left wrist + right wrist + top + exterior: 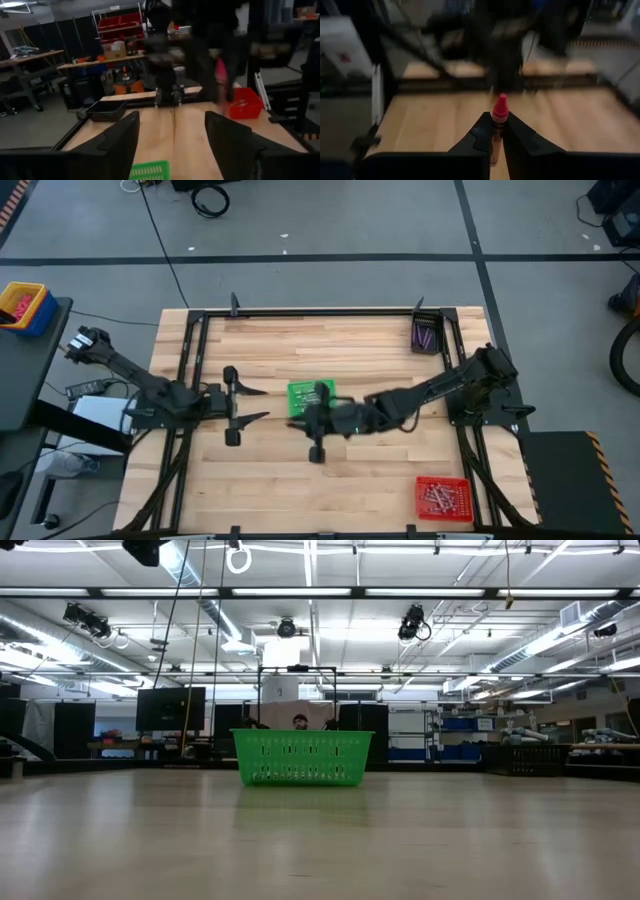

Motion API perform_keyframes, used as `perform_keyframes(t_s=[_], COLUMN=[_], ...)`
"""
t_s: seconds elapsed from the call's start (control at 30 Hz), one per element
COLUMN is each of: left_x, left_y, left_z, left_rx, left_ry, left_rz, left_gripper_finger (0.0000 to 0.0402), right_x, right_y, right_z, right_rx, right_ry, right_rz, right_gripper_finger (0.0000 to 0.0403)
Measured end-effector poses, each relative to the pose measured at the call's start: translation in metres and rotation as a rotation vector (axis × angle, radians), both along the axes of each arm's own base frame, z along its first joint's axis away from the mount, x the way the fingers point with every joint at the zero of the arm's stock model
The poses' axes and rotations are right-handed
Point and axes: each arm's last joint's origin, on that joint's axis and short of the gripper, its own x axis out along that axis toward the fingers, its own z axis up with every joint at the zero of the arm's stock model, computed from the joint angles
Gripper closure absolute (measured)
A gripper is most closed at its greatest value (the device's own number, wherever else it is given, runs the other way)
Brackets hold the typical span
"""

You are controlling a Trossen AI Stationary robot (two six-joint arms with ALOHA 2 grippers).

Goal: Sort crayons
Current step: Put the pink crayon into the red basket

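Observation:
My right gripper [499, 126] is shut on a reddish-pink crayon [499, 111]. In the high view it [298, 422] hangs over the near left corner of the green tray [303, 394], which stands mid-table and also shows in the low view [302, 757]. My left gripper [254, 404] stands open just left of the tray, pointing at the right gripper. Nothing lies between its fingers [172, 135]. The left wrist view shows the crayon [220, 75] blurred ahead. My right gripper pinches the crayon's wrapped shaft [495, 134] between its two fingers. The crayon stands across the fingers, its pointed tip [502, 100] sticking up above them. The fingers come from the table's right, slanting slightly down. The crayon is lifted clear of the table.
A dark tray [425, 335] with purple crayons sits at the far right corner. A red tray [443, 498] with several crayons sits near the right front edge. A black frame [320, 312] rims the table. Bare wood lies between the trays.

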Motion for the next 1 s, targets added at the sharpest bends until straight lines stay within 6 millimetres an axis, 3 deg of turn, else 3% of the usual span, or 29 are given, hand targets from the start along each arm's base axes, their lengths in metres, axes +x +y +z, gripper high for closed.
perform_keyframes(t_s=[0.2,0.4,0.53,0.67,0.8,1.0], left_x=[-0.015,-0.018,-0.017,-0.017,-0.017,-0.017], left_y=[0.003,0.005,0.005,0.004,0.004,0.004], left_z=[0.005,0.002,-0.001,-0.002,-0.002,-0.004], left_rx=[0.005,0.031,0.040,0.050,0.052,0.039], left_ry=[0.006,0.047,0.063,0.071,0.074,0.084], left_rz=[-0.030,-0.029,-0.029,-0.033,-0.033,-0.034], left_gripper_finger=[0.0151,0.0150,0.0150,0.0150,0.0150,0.0150], right_x=[-0.040,-0.107,-0.156,-0.202,-0.236,-0.256], right_y=[0.046,0.096,0.128,0.152,0.163,0.159], right_z=[-0.027,-0.050,-0.056,-0.063,-0.074,-0.101], right_rx=[0.188,0.560,0.730,0.762,0.688,0.582], right_ry=[0.301,0.716,0.901,1.027,1.084,1.095], right_rz=[-0.086,-0.281,-0.492,-0.691,-0.822,-0.847], right_gripper_finger=[0.0369,0.0369,0.0369,0.0369,0.0369,0.0364])
